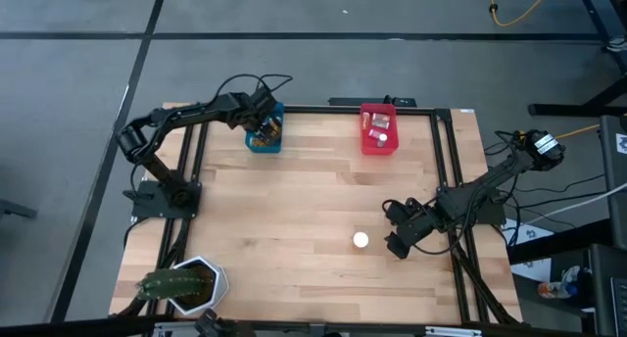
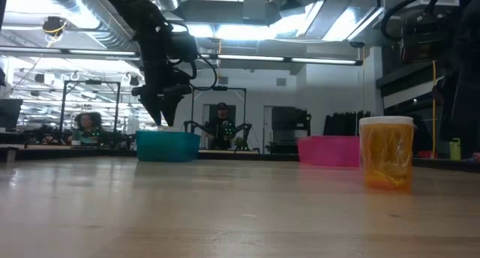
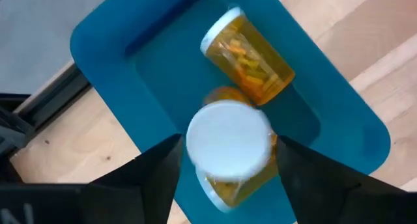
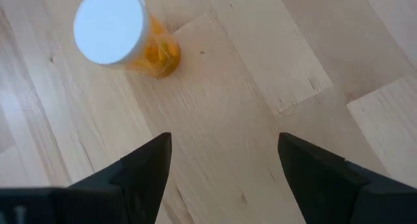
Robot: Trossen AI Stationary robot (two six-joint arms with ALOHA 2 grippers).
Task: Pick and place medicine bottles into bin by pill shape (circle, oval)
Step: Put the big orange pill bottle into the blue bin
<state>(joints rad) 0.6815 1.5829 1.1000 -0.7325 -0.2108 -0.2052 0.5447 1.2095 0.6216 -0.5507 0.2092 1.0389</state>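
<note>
While the left end effector hangs released over the blue bin, the last bottle stands upright just beside the right end effector, also spread empty.

Bright ceiling strip lights glare across the room behind an evenly lit worktop, where shadows fall soft and a near white cap blurs.

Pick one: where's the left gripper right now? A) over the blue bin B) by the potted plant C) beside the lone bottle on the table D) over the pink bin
A: the left gripper hangs over the blue bin, with amber bottles inside it showing between its fingers in the left wrist view.
</note>
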